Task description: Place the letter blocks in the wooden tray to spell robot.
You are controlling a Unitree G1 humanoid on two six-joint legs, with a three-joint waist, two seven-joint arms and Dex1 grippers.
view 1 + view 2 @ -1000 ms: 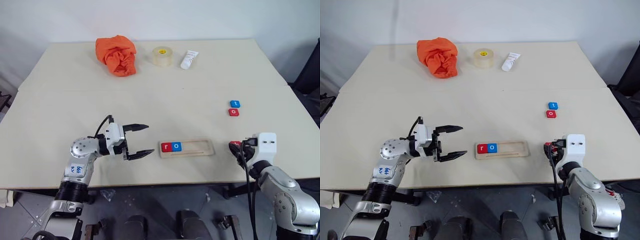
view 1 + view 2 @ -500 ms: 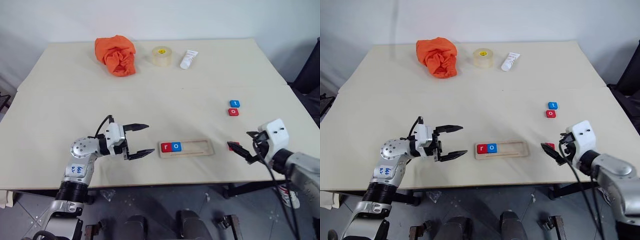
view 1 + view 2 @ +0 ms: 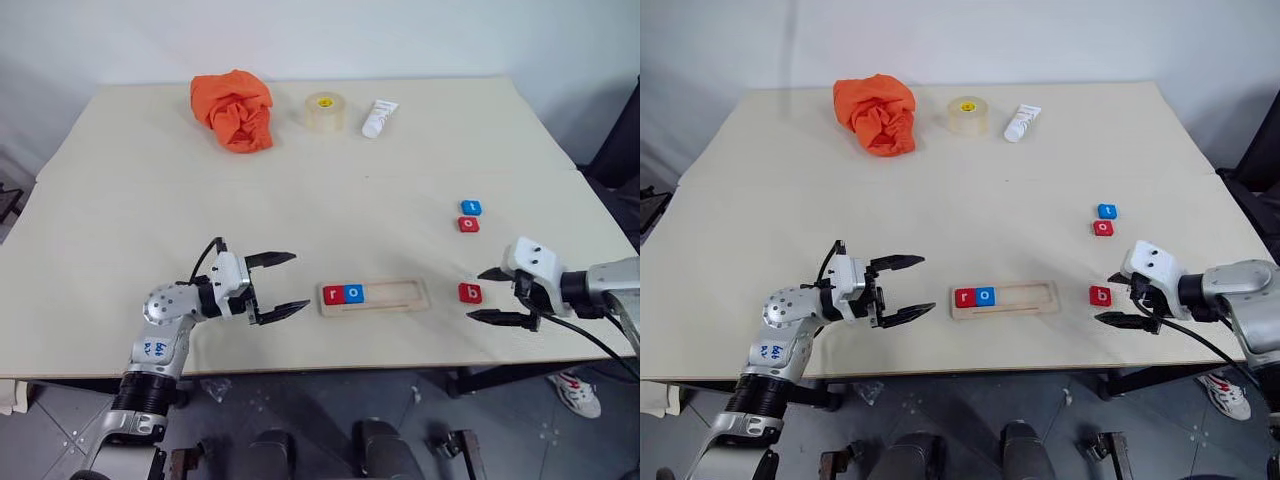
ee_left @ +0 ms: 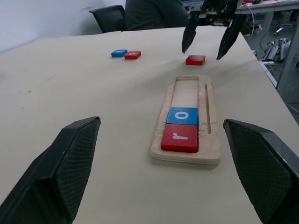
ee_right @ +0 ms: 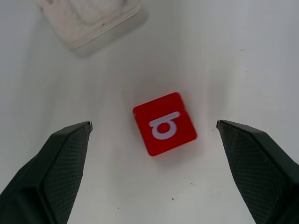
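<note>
The right end effector (image 3: 487, 296) reaches in low over the near right part of the tabletop (image 3: 150, 200), its forearm coming from the right edge and its two black fingers spread wide, holding nothing. The red b block (image 3: 470, 293) lies flat on the tabletop just ahead of those fingertips, apart from them; in the right wrist view it sits centred between the open fingers. Further beyond that end effector, a blue t block (image 3: 470, 207) and a red o block (image 3: 468, 224) lie side by side, touching or nearly so.

The left end effector (image 3: 287, 283) is held about level, pointing across toward the wooden tray (image 3: 395, 296), fingers wide apart and empty. The tray lies just past its fingertips, with a red r block (image 3: 333, 294) and blue o block (image 3: 353, 293) seated at the tray's end nearest that end effector.
</note>
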